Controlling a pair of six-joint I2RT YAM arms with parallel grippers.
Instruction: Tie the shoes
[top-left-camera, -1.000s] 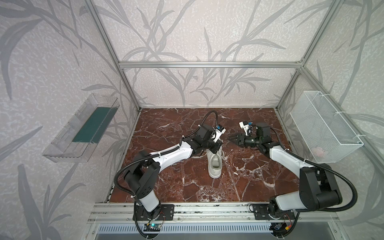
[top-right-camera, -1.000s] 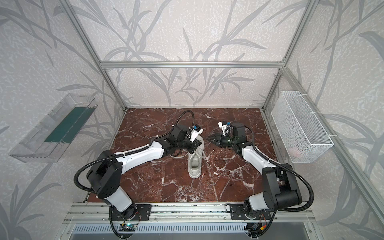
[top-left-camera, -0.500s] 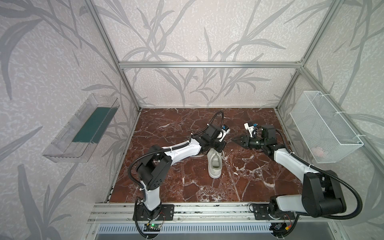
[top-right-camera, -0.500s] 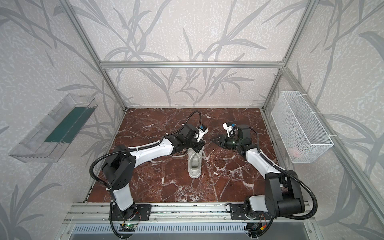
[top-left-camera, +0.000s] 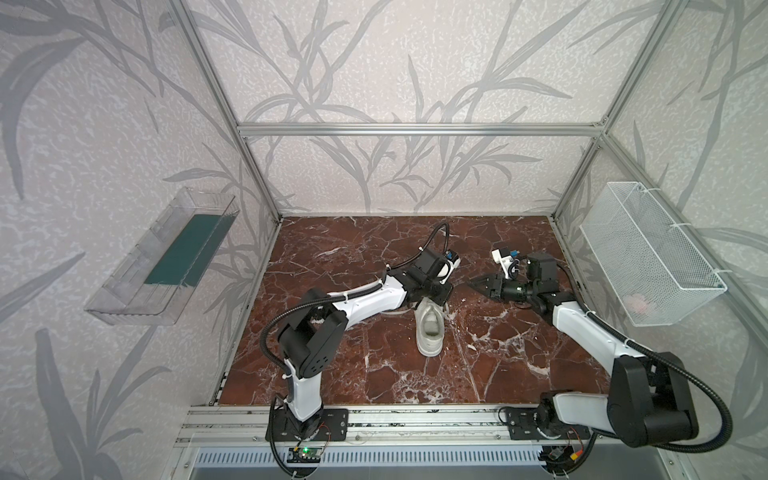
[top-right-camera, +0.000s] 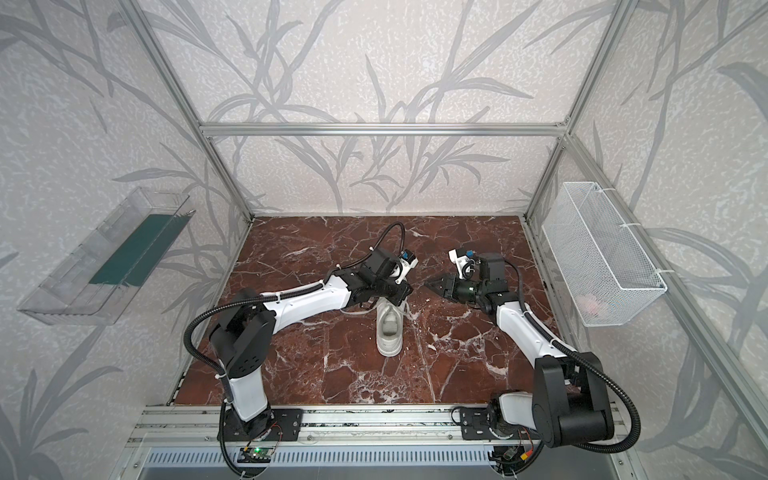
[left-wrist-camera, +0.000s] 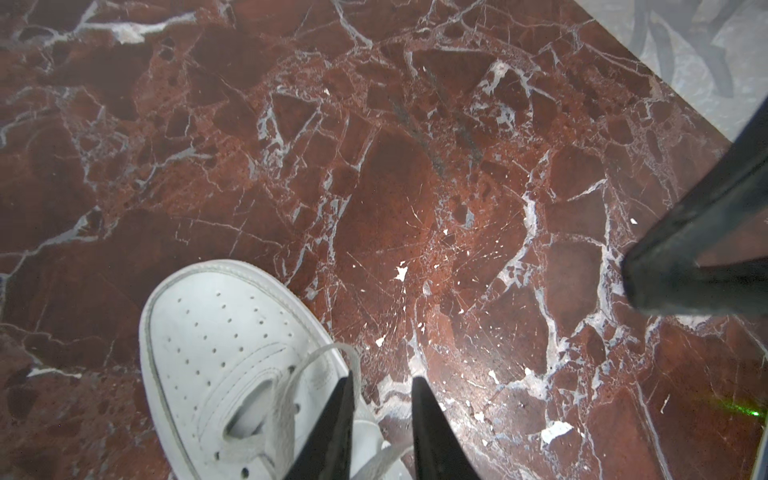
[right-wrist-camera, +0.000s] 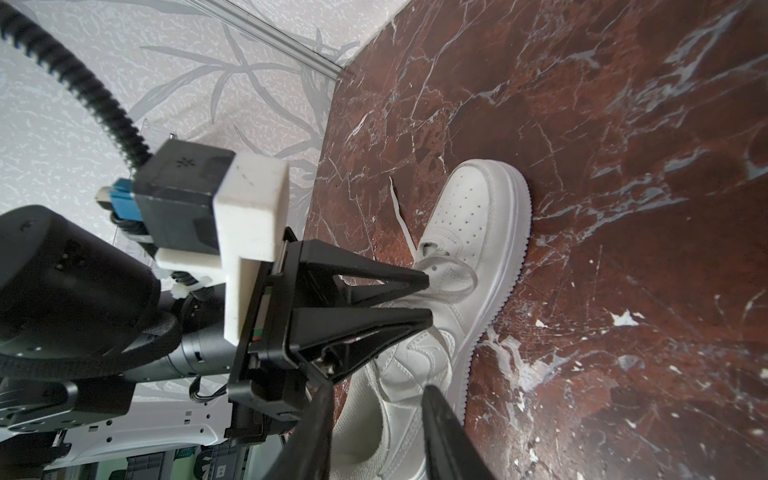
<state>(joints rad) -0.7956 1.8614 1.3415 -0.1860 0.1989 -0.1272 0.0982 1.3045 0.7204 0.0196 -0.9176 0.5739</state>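
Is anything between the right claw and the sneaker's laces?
Yes. The left claw hangs open over the laces of the sneaker, directly ahead of the right claw; it blocks that straight approach.

sneaker (top-left-camera: 430, 336) toe: hidden beneath left arm (top-left-camera: 374, 297) in both top views
sneaker heel: cut off in left wrist view
wire basket (top-left-camera: 623, 249) contents: too blurred to identify

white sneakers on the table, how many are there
1: an all-white low-top sneaker mid-table on the red marble tabletop, its front beneath the left arm. No other shoe shows.
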